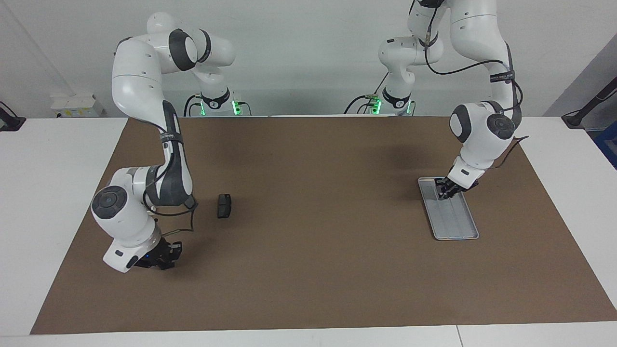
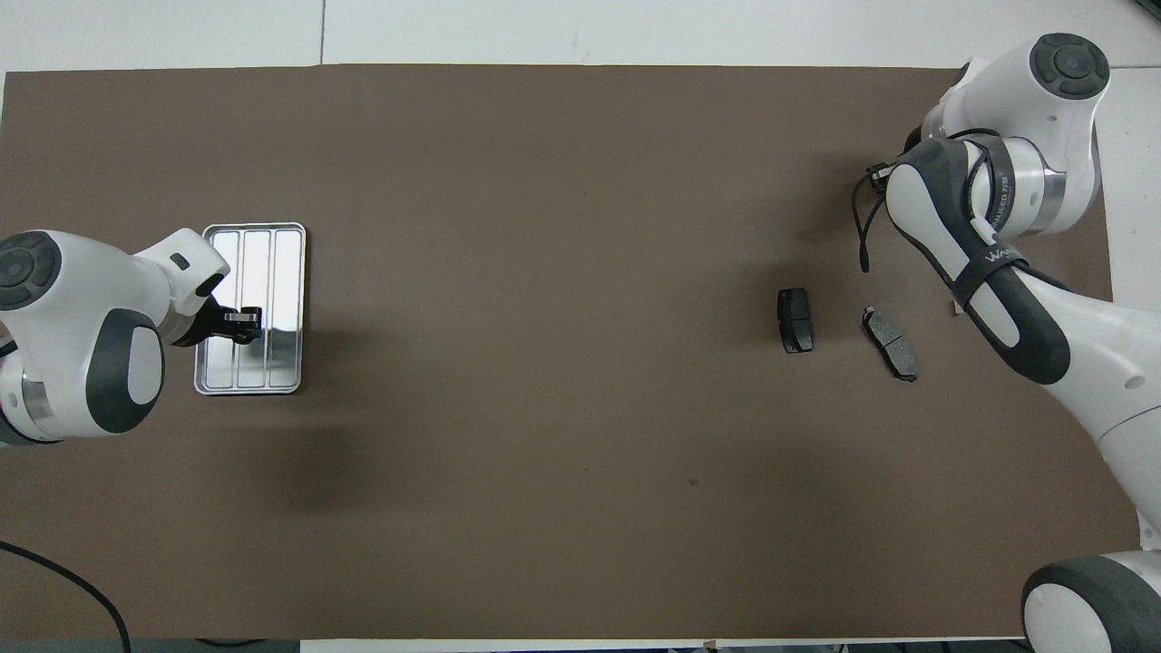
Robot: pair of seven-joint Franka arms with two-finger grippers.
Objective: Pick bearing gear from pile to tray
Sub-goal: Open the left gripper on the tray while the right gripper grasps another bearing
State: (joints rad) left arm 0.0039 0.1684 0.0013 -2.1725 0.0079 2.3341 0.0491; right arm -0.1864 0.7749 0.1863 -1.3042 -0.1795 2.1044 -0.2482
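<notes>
1. At about eight o'clock on the brown mat in the facing view, the right gripper sits low against the mat, its wrist bent steeply down. Its tips are drawn together. That posture fits a pinch on something small lying flat, but the arm's own bulk covers the spot in the overhead view. What, if anything, sits between the tips cannot be made out.

2. No bearing gear shows in either view. My judgement is that it lies under that right gripper, since nothing round and black appears elsewhere.

3. Just toward one o'clock from the right gripper lies a dark brake pad, flat and apart from the arm. A second brake pad shows only from overhead, beside the first and clear of the right forearm. They look like the part of the pile not wanted, left where they are.

4. At about three o'clock on the mat stands the tray, its long side running twelve to six. It is well apart from the pads, so a carried part must cross the table.

5. The left gripper hangs over the tray's twelve o'clock end, angled down at the floor. Whether it is apart or together I cannot tell.

6. The ribbed floor shows no part where it is bare. The patch under the left gripper is covered.
</notes>
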